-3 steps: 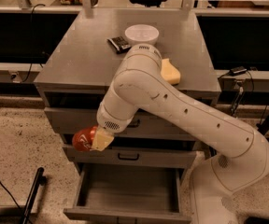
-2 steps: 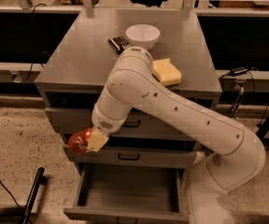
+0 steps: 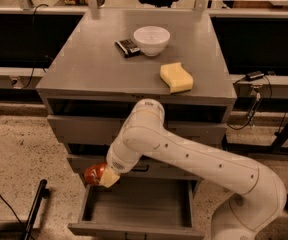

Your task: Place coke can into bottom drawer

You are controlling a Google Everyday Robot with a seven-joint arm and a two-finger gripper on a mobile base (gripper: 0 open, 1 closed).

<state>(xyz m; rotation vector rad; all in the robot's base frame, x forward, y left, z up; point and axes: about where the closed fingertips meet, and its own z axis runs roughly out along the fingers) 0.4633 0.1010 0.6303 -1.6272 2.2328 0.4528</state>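
The grey desk (image 3: 94,64) stands with its bottom drawer (image 3: 144,206) pulled out at 6 o'clock, the tray open from above. The white arm (image 3: 194,156) reaches in from 4 o'clock across the drawer fronts. Its pincer (image 3: 104,177) hangs at the tray's 10 o'clock corner, over the left rim, clenched on the coke can (image 3: 92,174).

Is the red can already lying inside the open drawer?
No, the coke can is gripped by the tool, which hangs above the left rear corner of the open bottom drawer.
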